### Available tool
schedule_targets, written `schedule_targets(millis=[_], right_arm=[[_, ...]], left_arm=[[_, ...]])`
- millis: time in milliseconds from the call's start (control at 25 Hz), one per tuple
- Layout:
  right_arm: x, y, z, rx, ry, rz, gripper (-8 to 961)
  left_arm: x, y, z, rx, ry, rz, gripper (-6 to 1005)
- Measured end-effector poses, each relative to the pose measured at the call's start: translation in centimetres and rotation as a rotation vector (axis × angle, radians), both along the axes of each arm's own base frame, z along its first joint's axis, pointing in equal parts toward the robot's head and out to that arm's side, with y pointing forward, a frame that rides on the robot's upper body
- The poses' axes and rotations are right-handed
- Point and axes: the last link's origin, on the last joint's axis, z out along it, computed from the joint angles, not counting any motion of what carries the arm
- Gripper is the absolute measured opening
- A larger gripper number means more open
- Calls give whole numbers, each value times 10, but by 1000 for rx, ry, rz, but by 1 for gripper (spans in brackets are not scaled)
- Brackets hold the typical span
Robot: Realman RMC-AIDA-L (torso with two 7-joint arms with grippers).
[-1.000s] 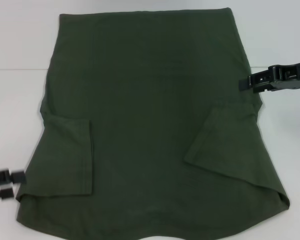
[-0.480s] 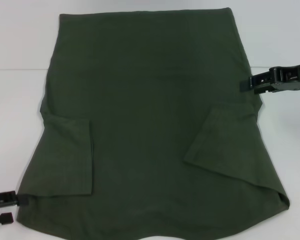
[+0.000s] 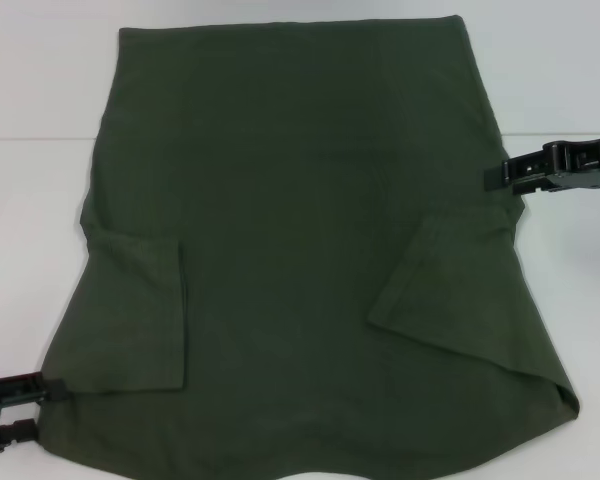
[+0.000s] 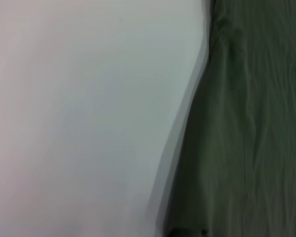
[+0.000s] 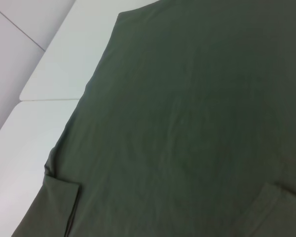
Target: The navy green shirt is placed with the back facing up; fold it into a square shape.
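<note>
Left gripper (image 3: 25, 405) sits at the shirt's (image 3: 300, 230) near-left corner in our head view, fingers parted, touching the hem edge. Right gripper (image 3: 502, 172) rests at the shirt's right edge, and we cannot tell its state. Shirt lies flat on the white table (image 3: 40, 100), sleeves folded inward. Left wrist: shirt (image 4: 246, 123) edge against table (image 4: 79, 108). Right wrist: shirt (image 5: 187, 113) back, spread flat.
</note>
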Motion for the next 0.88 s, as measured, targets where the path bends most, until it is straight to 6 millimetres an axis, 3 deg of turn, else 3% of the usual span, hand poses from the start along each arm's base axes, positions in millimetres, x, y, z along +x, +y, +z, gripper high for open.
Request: schedule_targets(millis=[480,880], right_arm=[[2,-2,0,-2,7,-3,577],[5,-2,5,14,22,-15,577]], left_arm=[[16,23,-20,-25,-24,-61,793],[20,27,-21,-42,2,-91,678]])
